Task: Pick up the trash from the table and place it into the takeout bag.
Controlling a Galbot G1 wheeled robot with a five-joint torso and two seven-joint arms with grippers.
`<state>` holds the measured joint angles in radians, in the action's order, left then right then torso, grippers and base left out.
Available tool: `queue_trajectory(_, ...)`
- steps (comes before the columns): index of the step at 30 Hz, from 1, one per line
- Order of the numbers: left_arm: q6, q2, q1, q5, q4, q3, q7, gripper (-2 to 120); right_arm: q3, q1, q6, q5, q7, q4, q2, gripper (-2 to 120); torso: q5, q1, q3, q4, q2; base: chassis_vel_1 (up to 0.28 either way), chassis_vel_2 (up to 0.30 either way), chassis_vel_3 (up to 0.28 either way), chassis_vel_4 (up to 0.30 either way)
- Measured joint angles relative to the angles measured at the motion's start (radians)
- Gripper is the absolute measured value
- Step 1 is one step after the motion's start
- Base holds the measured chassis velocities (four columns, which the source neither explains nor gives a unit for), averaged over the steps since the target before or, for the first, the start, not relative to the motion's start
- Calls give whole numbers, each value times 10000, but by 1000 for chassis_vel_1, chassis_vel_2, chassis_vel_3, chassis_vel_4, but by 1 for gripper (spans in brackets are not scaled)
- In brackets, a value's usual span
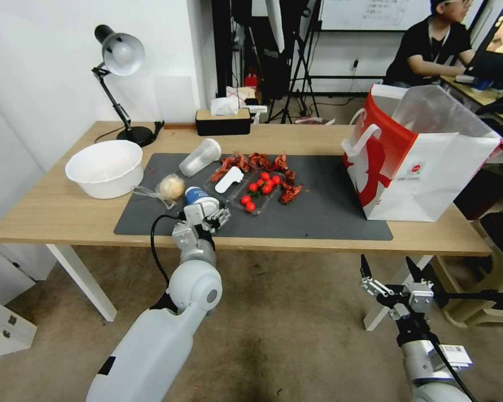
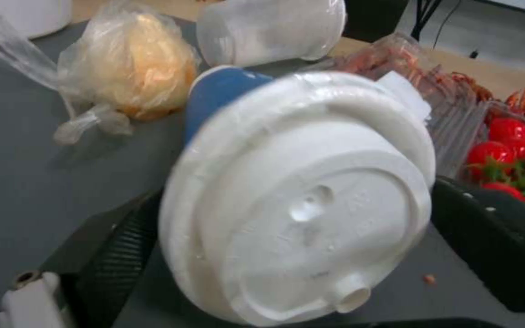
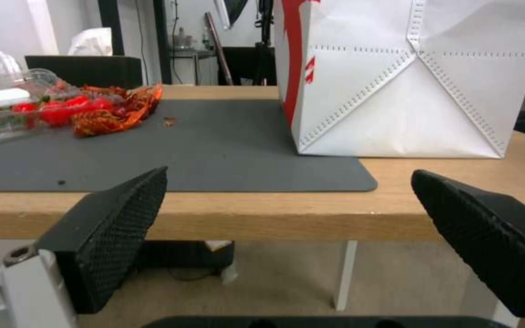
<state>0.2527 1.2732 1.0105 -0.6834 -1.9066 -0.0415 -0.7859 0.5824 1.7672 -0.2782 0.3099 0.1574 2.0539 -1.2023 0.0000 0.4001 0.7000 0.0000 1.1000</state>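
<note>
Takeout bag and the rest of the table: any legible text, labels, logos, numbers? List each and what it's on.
No text can be read here.
takeout bag: small round red logo with a line of print under it, too small to read.
blue cup: white lid has embossed marks, too blurred to read.

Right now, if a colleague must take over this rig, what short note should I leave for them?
Left gripper: at the near edge of the grey mat, open and starting to close on the blue cup, white lid toward the wrist camera.
Right gripper: open, holding nothing, waiting in front of the table edge, near the takeout bag.
On the mat: the clear plastic cup on its side, the clear bag with a yellowish lump, red crayfish shells.
Done: the blue cup is reached; I cannot tell what is in the takeout bag.
Left: bag the blue cup, then the rest.
</note>
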Motion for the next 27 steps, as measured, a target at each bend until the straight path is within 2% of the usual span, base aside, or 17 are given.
queue_trajectory(4,-40,-42,117,-74,-3,-48,-8,85,-25,-7,-34,-43,-1,-68,-23,100,1,0,0,1,0,0,0,0,0)
queue_trajectory(7,-44,-493,136,-524,-190,27,18,74,-23,-48,37,152,-2,-10,235,100,1,0,-1,-1,0,0,0,0,0)
queue_trajectory(10,-70,-695,323,-565,-308,-90,164,69,-19,-6,71,278,-4,137,420,100,-2,-1,-2,-1,0,0,0,0,0)
queue_trajectory(20,-290,-657,771,-416,-516,-299,530,68,-233,-230,252,232,-6,238,326,100,-4,-3,-1,4,0,0,0,0,0)
queue_trajectory(27,-583,-1043,777,-535,-1032,-505,1269,68,-226,-151,256,267,-6,359,392,100,-2,-2,1,0,-1,0,0,0,0)
